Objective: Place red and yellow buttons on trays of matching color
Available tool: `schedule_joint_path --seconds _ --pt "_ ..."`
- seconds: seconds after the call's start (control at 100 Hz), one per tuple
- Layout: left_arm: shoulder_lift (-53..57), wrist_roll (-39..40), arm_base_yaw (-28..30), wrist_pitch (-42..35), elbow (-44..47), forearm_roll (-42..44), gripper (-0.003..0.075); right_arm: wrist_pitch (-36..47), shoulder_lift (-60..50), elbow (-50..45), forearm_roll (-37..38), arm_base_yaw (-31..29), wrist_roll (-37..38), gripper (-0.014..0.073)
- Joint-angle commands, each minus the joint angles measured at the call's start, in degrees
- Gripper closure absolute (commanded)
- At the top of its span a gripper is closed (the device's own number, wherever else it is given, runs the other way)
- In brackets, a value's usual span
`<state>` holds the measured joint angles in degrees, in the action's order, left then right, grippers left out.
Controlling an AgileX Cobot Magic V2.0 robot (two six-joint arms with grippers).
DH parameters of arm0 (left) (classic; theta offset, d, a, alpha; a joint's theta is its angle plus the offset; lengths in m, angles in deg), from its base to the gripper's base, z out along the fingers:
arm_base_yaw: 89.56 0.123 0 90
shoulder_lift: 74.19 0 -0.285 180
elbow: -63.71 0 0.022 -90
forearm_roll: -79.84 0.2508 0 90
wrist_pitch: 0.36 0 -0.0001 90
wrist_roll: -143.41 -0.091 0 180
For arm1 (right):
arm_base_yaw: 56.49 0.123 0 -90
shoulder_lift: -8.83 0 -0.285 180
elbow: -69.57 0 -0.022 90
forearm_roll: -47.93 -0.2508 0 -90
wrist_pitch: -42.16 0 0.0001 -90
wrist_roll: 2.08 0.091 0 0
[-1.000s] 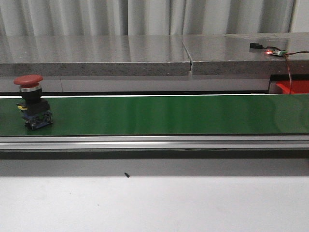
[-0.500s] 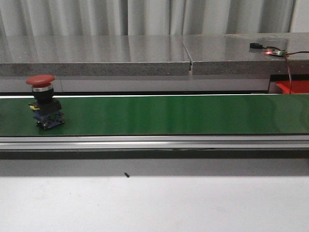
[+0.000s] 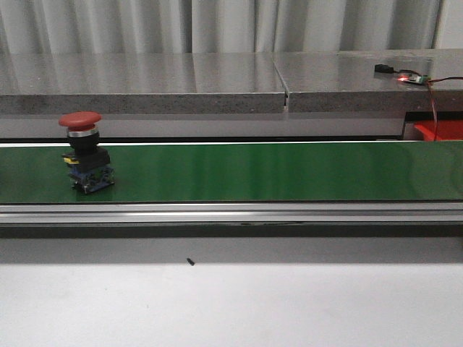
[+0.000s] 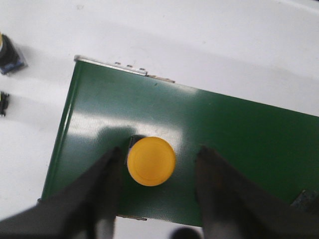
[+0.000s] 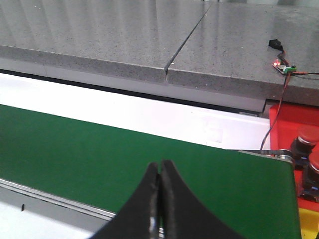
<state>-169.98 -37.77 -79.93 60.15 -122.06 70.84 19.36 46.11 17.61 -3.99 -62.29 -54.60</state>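
A red button (image 3: 85, 152) stands upright on the green belt (image 3: 253, 170), toward its left end in the front view. A yellow button (image 4: 151, 161) stands on the belt's end (image 4: 224, 134), between the fingers of my open left gripper (image 4: 159, 154); it sits close to one finger (image 4: 107, 174) and apart from the other. My right gripper (image 5: 160, 164) hovers shut and empty over the belt (image 5: 99, 149). The red tray (image 5: 284, 122) lies past the belt's right end and holds red buttons (image 5: 306, 138); a corner of the red tray (image 3: 439, 130) also shows in the front view. An edge of a yellow tray is in view.
A grey stone ledge (image 3: 217, 79) runs behind the belt, with a small lit circuit board (image 3: 414, 78) and its wires on it. Another button (image 4: 9, 55) lies on the white table beside the belt's end. A metal rail (image 3: 231, 213) borders the belt's near side.
The red button has travelled to the right along the belt.
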Motion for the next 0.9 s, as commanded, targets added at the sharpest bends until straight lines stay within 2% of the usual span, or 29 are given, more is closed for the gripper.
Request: schedule_joint_path --seconds 0.0,0.04,0.24,0.37,0.53,0.72,0.89 --pt "5.32 -2.32 -1.69 -3.32 -1.4 -0.69 0.0643 2.23 -0.06 1.52 -1.84 -0.04 -0.12 0.066" --pt "6.67 -2.95 -2.47 -3.59 -1.4 -0.69 0.0743 2.23 -0.06 1.52 -1.84 -0.04 -0.12 0.066" --pt "12.37 -5.67 -7.17 -4.14 -1.23 -0.55 0.0739 2.23 -0.06 1.52 -1.84 -0.04 -0.12 0.066" --pt "16.28 -7.37 -10.52 -6.84 1.98 -0.44 0.0739 2.23 -0.06 1.52 -1.89 -0.04 -0.12 0.066" --pt "21.75 -7.37 -13.1 -11.59 10.02 -0.36 0.0739 2.23 -0.06 1.52 -1.89 -0.04 -0.12 0.066" --pt "30.18 -7.37 -13.09 -16.77 20.68 -0.51 0.0739 2.23 -0.06 1.52 -1.89 -0.04 -0.12 0.066" --pt "39.05 -7.37 -13.09 -18.38 30.39 -0.51 0.0739 2.91 -0.06 1.52 -1.89 -0.04 -0.12 0.066"
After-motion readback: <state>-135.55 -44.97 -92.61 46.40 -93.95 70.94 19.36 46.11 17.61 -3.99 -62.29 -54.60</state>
